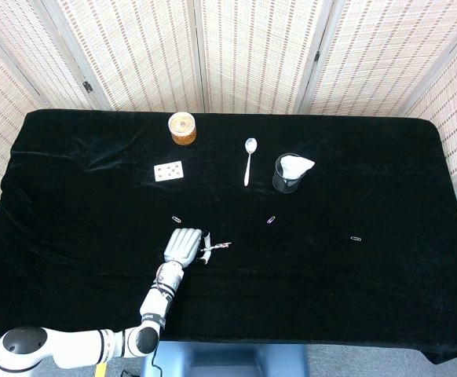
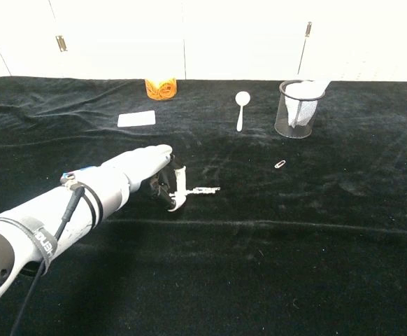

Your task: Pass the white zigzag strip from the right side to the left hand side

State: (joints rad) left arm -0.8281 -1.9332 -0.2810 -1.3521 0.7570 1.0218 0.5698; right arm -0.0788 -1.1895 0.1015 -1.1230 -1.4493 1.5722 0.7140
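Left hand (image 1: pixel 185 245) (image 2: pixel 151 168) low over the black tablecloth (image 1: pixel 370 259) (image 2: pixel 294 245), back of the hand upward, fingertips (image 2: pixel 177 201) curled down onto the cloth. The white zigzag strip (image 1: pixel 219 248) (image 2: pixel 203 190) lies flat on the cloth at about 3 o'clock from the hand, its near end meeting the fingertips and its far end pointing away. The thumb and fingers pinch that end. The right hand does not appear.

Around the hand: a paper clip (image 1: pixel 177 218) at 12 o'clock, near; a playing card (image 1: pixel 169 170) (image 2: pixel 136 118) and a clear tub of orange rubber bands (image 1: pixel 182 127) (image 2: pixel 161 88) farther toward 12; a spoon (image 1: pixel 248 159) (image 2: pixel 240 109) and a mesh cup (image 1: pixel 286 174) (image 2: pixel 296 108) toward 1–2 o'clock, well apart.
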